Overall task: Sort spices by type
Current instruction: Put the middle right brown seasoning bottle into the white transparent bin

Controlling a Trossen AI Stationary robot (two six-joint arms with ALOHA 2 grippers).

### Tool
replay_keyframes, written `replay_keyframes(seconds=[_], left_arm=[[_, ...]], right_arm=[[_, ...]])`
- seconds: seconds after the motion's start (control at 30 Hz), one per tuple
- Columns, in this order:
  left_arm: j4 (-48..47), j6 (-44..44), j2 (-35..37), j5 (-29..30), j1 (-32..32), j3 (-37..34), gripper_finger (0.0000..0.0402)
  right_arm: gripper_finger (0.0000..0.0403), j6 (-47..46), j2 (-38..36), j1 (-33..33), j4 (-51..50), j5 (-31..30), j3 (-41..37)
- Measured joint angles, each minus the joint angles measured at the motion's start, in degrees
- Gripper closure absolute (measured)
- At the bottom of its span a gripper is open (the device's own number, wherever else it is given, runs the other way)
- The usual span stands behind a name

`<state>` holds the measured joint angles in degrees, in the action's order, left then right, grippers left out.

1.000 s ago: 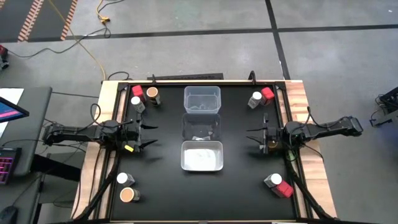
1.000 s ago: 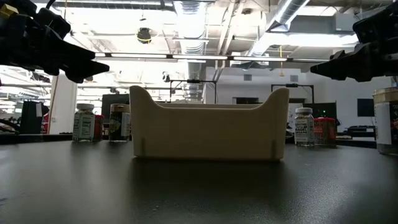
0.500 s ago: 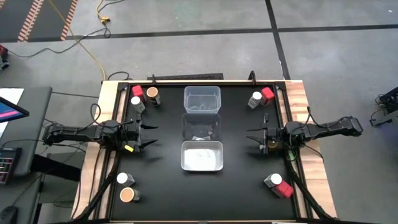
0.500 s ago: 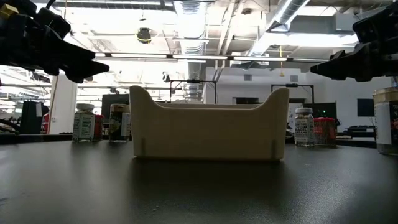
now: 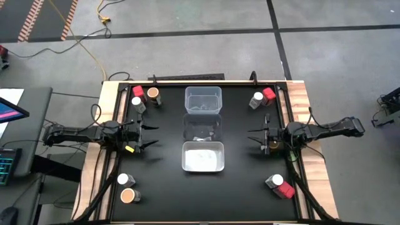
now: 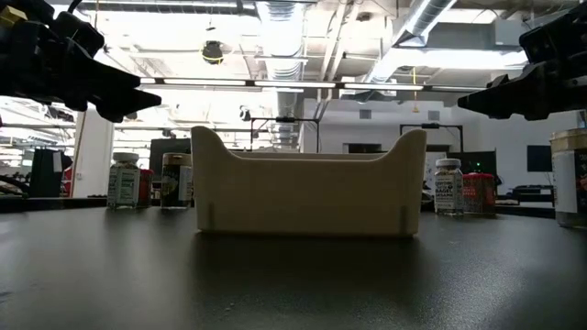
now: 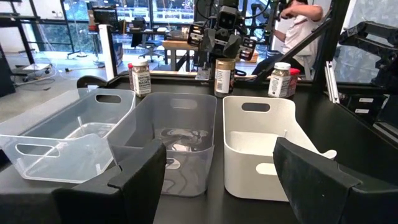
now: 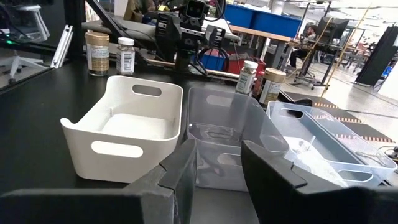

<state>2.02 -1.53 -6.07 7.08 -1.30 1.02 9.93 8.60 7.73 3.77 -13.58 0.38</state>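
The spices stand upright in small groups at the mat's corners: far left red-, white- and tan-topped jars (image 5: 145, 96), far right a white and a red one (image 5: 263, 97), near left a white and a tan one (image 5: 127, 187), near right a white and a red one (image 5: 280, 185). One more tan-topped jar (image 5: 273, 145) stands beside my right gripper. My left gripper (image 5: 150, 135) hovers level at mid left, open wide, nothing between its fingers (image 7: 217, 168). My right gripper (image 5: 252, 139) hovers level at mid right, a narrow empty gap between its fingers (image 8: 219, 162).
Three bins stand in a row down the middle of the mat: a clear one (image 5: 203, 100) farthest, a greyish clear one (image 5: 202, 127), and a white one (image 5: 202, 157) nearest. Bare mat lies between each gripper and the bins. A person (image 7: 300, 12) shows beyond the table.
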Motion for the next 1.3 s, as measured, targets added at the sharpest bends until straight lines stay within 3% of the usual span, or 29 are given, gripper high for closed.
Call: replay_keyframes(seconds=[0.4, 0.77, 1.3], left_arm=[[0.0, 0.0, 0.0, 0.0, 0.0, 0.0, 0.0116], [0.0, 0.0, 0.0, 0.0, 0.0, 0.0, 0.0116], [0.0, 0.0, 0.0, 0.0, 0.0, 0.0, 0.0116]], right_arm=[[0.0235, -2.0, 0.0, 0.0, -0.3, 0.0, 0.0], [0.016, -2.0, 0.0, 0.0, -0.4, 0.0, 0.0], [0.0162, -4.1, 0.0, 0.0, -0.3, -0.1, 0.0]])
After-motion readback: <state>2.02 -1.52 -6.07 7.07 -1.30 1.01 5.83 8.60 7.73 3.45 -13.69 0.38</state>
